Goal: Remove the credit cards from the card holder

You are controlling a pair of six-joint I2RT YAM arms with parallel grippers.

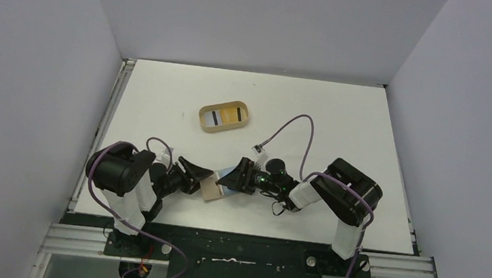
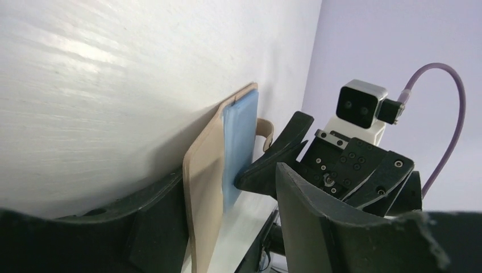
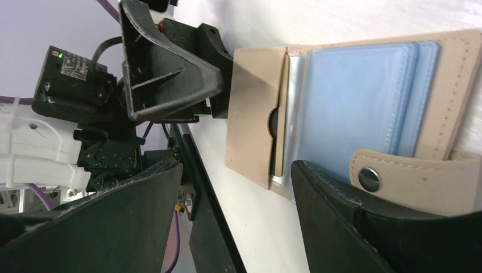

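Note:
The tan card holder (image 1: 211, 190) lies open on the table between my two grippers. It also shows in the right wrist view (image 3: 256, 108) and the left wrist view (image 2: 204, 193). Light blue stitched pockets make up its right half, also seen in the left wrist view (image 2: 241, 136). A silver and gold card edge (image 3: 281, 119) shows in the left pocket. The snap tab (image 3: 415, 176) lies over the edge of the blue pockets. My left gripper (image 1: 197, 175) is open, one finger at the holder's left flap. My right gripper (image 3: 236, 170) is open, one fingertip (image 2: 253, 173) at the blue pockets.
An oval tan wooden tray (image 1: 202, 115) stands further back on the table, holding a striped card and a yellow card. The table's near edge and a black rail (image 3: 204, 199) run close beside the card holder. A purple cable (image 1: 299, 127) loops over the table behind my right arm.

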